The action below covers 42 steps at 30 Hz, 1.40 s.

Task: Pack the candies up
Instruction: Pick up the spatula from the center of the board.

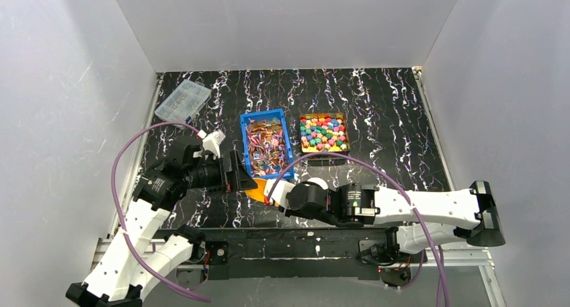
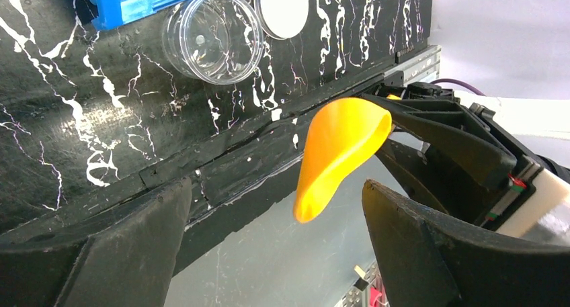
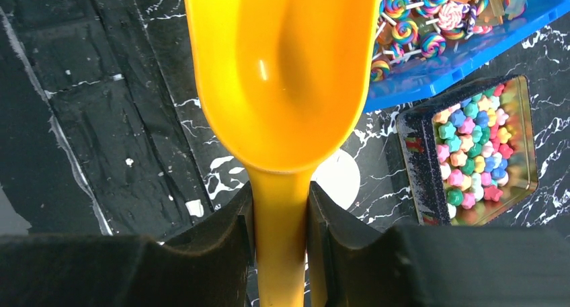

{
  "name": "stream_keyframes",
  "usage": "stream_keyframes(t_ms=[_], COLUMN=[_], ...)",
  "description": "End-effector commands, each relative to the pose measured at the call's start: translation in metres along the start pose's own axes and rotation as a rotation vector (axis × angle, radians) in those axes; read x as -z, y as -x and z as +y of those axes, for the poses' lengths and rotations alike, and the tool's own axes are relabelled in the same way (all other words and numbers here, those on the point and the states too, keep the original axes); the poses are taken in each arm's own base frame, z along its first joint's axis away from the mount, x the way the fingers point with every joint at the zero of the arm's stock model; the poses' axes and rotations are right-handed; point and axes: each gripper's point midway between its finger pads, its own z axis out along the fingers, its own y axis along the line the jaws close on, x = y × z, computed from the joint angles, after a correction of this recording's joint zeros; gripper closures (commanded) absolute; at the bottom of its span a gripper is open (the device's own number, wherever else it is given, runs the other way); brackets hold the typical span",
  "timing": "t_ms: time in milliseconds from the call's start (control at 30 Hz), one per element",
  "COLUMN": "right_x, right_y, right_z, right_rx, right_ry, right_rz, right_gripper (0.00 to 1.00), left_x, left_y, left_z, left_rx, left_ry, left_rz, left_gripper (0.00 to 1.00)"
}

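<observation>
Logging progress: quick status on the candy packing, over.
Right gripper shut on empty orange scoop. Left gripper open. Candies in tin and blue bin; clear jar empty, lid off.

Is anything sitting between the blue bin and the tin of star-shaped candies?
No. Only a bare strip of black marbled table separates the blue bin from the tin. The top external view shows it best.

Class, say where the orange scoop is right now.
The orange scoop is clamped by its handle in the right gripper, just in front of the blue bin, near the top view's centre.
</observation>
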Motion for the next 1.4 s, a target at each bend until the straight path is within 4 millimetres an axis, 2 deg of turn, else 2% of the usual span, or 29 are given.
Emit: stream_keyframes(t_ms=[0,100,300,467,600,700,933,1133,1200,1233,1367], right_x=[0.018,0.021,0.023,0.026,0.031,0.033,0.034,0.029,0.028,0.028,0.028], right_y=[0.038,0.041,0.043,0.043,0.044,0.044,0.04,0.039,0.038,0.038,0.038], right_z=[-0.004,-0.001,0.002,-0.003,-0.005,-0.004,0.002,0.009,0.01,0.01,0.009], right_rx=[-0.01,-0.001,-0.002,-0.018,-0.035,-0.043,-0.038,-0.026,-0.022,-0.024,-0.029], right_ry=[-0.011,-0.009,-0.014,-0.036,-0.037,-0.028,0.006,0.029,0.029,0.028,0.022], right_rz=[-0.132,-0.144,-0.151,-0.158,-0.173,-0.181,-0.175,-0.162,-0.158,-0.159,-0.17], right_gripper=[0.99,0.99,0.99,0.99,0.99,0.99,0.99,0.99,0.99,0.99,0.99], left_x=[-0.002,-0.003,-0.001,0.002,0.003,0.002,0.001,0.004,0.004,0.004,0.004], left_y=[-0.004,-0.005,-0.011,-0.017,-0.024,-0.028,-0.024,-0.02,-0.02,-0.02,-0.023], left_z=[-0.005,-0.01,-0.022,-0.026,-0.026,-0.023,-0.023,-0.027,-0.028,-0.028,-0.028], left_rx=[-0.015,-0.015,-0.021,-0.027,-0.035,-0.04,-0.045,-0.052,-0.051,-0.051,-0.054], left_ry=[-0.039,-0.073,-0.143,-0.179,-0.201,-0.201,-0.191,-0.197,-0.198,-0.2,-0.212], left_rz=[0.026,0.04,0.073,0.094,0.111,0.117,0.108,0.094,0.096,0.097,0.106], left_gripper=[0.05,0.14,0.41,0.53,0.59,0.7,0.71,0.51,0.5,0.51,0.7])
